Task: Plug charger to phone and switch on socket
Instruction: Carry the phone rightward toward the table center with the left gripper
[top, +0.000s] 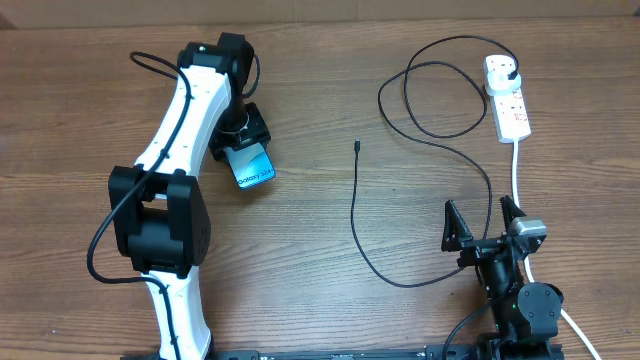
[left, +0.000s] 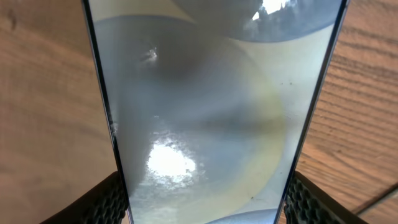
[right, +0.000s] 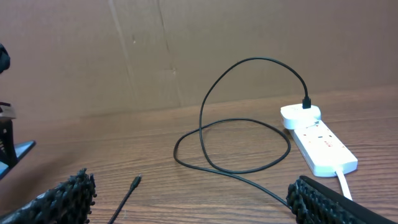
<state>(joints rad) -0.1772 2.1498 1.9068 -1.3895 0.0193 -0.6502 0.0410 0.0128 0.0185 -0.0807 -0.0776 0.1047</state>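
My left gripper (top: 243, 147) is shut on the phone (top: 253, 167), whose blue screen with "Galaxy" text sticks out below the fingers toward the table's middle. In the left wrist view the phone (left: 205, 112) fills the frame between both finger pads. The charger cable (top: 440, 140) loops across the table; its connector tip (top: 358, 146) lies free, right of the phone, and its black plug (top: 512, 72) sits in the white socket strip (top: 508, 100). My right gripper (top: 484, 222) is open and empty near the front edge; its view shows the tip (right: 134, 182) and the strip (right: 320, 142).
The strip's thick white lead (top: 520, 190) runs down the right side past my right arm. A brown cardboard wall (right: 155, 50) stands behind the wooden table.
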